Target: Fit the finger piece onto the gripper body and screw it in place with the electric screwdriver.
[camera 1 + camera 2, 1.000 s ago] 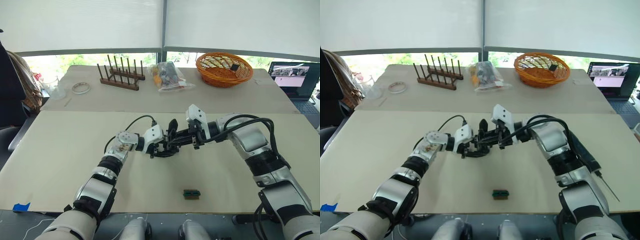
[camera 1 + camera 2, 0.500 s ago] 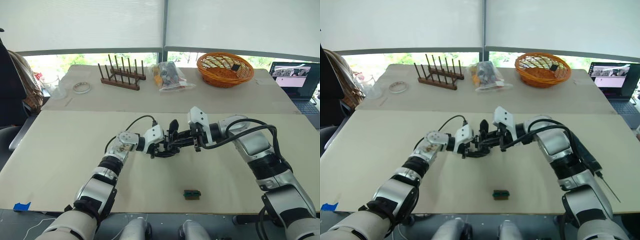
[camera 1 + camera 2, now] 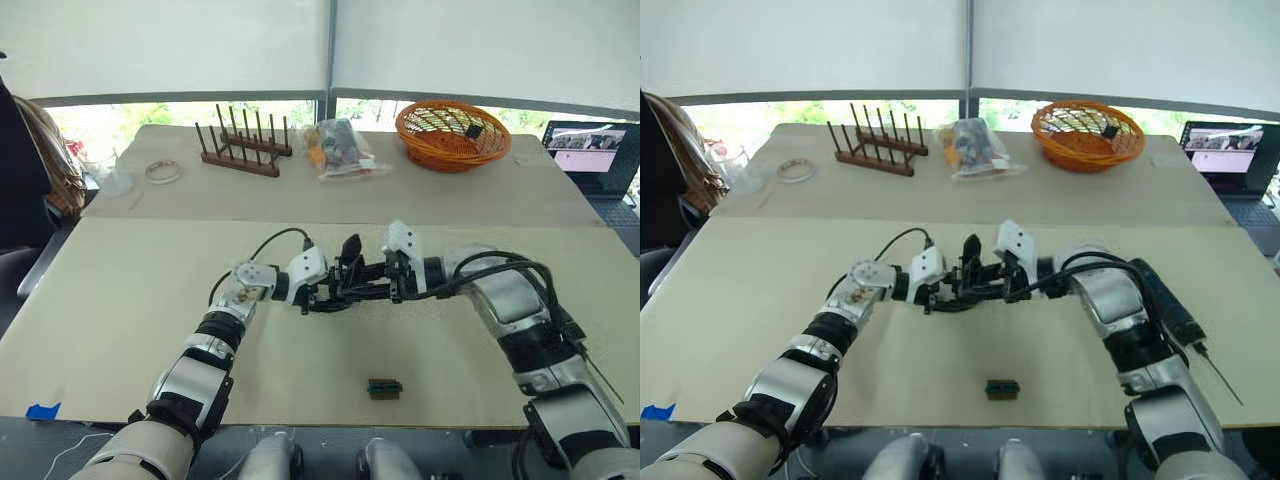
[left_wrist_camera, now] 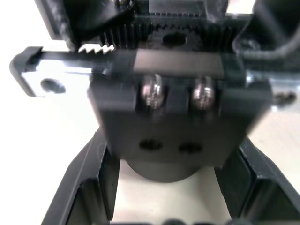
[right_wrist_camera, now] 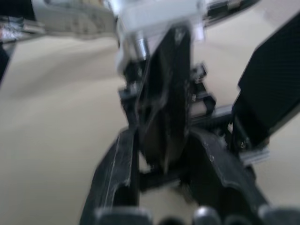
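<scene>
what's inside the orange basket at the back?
The orange basket on the far table holds one small dark object resting near its middle. The near wall hides part of the floor, so anything lying low behind it cannot be seen.

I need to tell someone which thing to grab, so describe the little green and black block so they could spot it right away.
Start at the big beige table where the two robot arms meet in the middle. Come straight toward the near edge from there: the green-and-black block lies alone on bare tabletop. It is the only small green-topped piece, well apart from the black gripper body held between the arms.
</scene>
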Tool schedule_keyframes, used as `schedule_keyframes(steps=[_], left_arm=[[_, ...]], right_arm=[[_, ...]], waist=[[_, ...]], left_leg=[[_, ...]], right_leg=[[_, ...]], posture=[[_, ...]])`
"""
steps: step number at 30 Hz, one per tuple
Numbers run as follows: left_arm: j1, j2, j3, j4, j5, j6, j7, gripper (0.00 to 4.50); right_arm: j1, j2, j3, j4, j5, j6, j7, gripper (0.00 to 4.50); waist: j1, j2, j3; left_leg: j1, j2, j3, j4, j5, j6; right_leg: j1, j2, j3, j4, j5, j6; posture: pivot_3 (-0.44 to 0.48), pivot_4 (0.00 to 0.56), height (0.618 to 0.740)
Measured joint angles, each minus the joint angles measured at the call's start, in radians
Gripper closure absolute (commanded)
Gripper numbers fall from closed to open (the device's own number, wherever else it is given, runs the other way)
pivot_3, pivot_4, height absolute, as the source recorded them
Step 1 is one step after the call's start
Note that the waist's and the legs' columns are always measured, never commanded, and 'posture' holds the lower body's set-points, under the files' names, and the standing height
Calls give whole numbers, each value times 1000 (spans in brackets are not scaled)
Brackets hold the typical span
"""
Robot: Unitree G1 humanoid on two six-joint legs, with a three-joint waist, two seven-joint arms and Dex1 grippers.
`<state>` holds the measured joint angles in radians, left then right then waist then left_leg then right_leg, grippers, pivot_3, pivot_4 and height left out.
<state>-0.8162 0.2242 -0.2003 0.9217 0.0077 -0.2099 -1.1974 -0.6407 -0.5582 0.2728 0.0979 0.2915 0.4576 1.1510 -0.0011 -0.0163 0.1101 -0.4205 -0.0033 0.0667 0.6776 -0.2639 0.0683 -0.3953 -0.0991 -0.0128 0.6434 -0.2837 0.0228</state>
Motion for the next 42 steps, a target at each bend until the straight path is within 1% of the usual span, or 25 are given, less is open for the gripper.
schedule_keyframes(steps=[1,2,9,12,16,20,22,24,25,26,28,30,31,32,34,36,37,38,40,41,42], left_arm=[[0,-1,1,-2,0,0,0,2187],[0,-3,1,-3,-1,-1,0,2187],[-2,-17,1,-3,-1,-6,-1,2187],[-2,-16,4,-3,-7,-11,-4,2187],[-2,-17,7,-3,-8,-22,-3,2187],[-2,-20,6,-3,-8,-30,3,2187],[-3,-20,5,-3,-7,-27,11,1159],[-3,-15,5,-3,-4,-15,24,394],[-3,-12,5,-5,-5,-5,23,35],[-1,-1,5,-9,-7,-3,16,35],[13,32,5,-41,-9,-1,-4,0],[52,79,8,-115,-18,14,-31,0],[71,101,9,-150,-26,27,-45,0],[92,124,11,-196,-40,53,-60,0],[162,195,24,-364,-98,149,-118,0],[226,301,42,-562,-179,285,-184,0],[244,354,56,-651,-221,358,-211,0],[256,402,71,-749,-270,438,-232,0],[260,466,93,-918,-365,569,-257,0],[260,498,104,-1009,-426,646,-266,0],[259,514,114,-1055,-462,686,-269,0]], right_arm=[[4,-1,-4,-14,0,2,-1,1410],[8,-2,-6,-24,0,3,-3,1367],[68,-31,-35,-106,9,2,-18,1367],[101,-74,-88,-137,20,-2,-16,1367],[96,-108,-155,-165,45,1,-30,1367],[92,-169,-207,-203,59,21,-36,1367],[109,-211,-237,-252,97,55,-20,1367],[116,-252,-252,-289,118,90,-15,1367],[122,-292,-249,-313,114,141,-28,1367],[127,-336,-248,-326,104,190,-47,1367],[128,-394,-246,-328,72,280,-95,829],[129,-475,-244,-319,45,416,-141,208],[129,-507,-244,-310,38,470,-156,34],[135,-537,-244,-305,34,516,-169,34],[200,-629,-244,-297,14,588,-182,34],[294,-722,-244,-267,-14,596,-178,34],[321,-750,-244,-243,-26,593,-176,34],[335,-768,-245,-213,-38,586,-178,34],[331,-776,-247,-146,-51,572,-184,34],[318,-775,-245,-95,-64,561,-192,34],[310,-774,-243,-63,-74,554,-195,34]], waist=[[0,0,0],[1,0,0],[15,0,2],[15,0,7],[13,0,11],[16,0,16],[16,0,16],[15,0,17],[14,0,17],[14,0,17],[13,-1,17],[11,0,17],[10,0,18],[10,0,18],[10,1,18],[12,2,20],[11,3,20],[9,3,20],[7,4,20],[6,4,21],[6,5,21]], left_leg=[[-2,0,0,0,1,2],[-4,0,0,0,3,5],[-7,0,1,0,4,6],[-10,-1,1,2,4,6],[-10,0,1,2,5,6],[-11,0,1,2,6,7],[-10,0,1,2,6,7],[-10,0,2,3,6,8],[-10,0,2,3,6,8],[-10,0,2,3,6,8],[-10,0,2,3,7,8],[-10,0,2,2,7,8],[-10,0,2,1,7,7],[-10,0,2,1,7,7],[-11,1,2,0,10,3],[-11,1,2,-1,11,-1],[-11,1,2,-1,11,0],[-11,0,2,0,11,0],[-9,0,2,1,11,0],[-9,0,2,1,9,5],[-8,0,2,1,9,6]], right_leg=[[-2,0,-1,0,0,0],[-5,0,-1,2,0,0],[-8,0,-1,2,0,0],[-10,0,-1,2,0,0],[-10,1,-2,3,0,0],[-10,2,-3,4,0,0],[-9,2,-3,4,0,0],[-9,2,-3,4,0,0],[-9,2,-3,4,0,0],[-9,2,-3,4,0,0],[-9,1,-2,4,0,0],[-10,1,-2,4,0,0],[-11,1,-2,3,0,0],[-11,1,-2,3,0,0],[-12,1,-1,2,0,0],[-11,0,-1,2,0,0],[-11,0,-1,1,0,0],[-10,0,0,1,0,0],[-8,0,0,0,0,0],[-7,0,0,0,0,-1],[-7,0,0,0,1,-1]], posture=[[0,150,740],[0,150,740],[0,150,740],[0,150,740],[0,150,740],[0,150,740],[0,150,740],[0,150,740],[0,150,740],[0,150,740],[0,150,740],[0,150,740],[0,150,740],[0,150,740],[0,150,740],[0,150,740],[0,150,740],[0,150,740],[0,150,740],[0,150,740],[0,150,740]])
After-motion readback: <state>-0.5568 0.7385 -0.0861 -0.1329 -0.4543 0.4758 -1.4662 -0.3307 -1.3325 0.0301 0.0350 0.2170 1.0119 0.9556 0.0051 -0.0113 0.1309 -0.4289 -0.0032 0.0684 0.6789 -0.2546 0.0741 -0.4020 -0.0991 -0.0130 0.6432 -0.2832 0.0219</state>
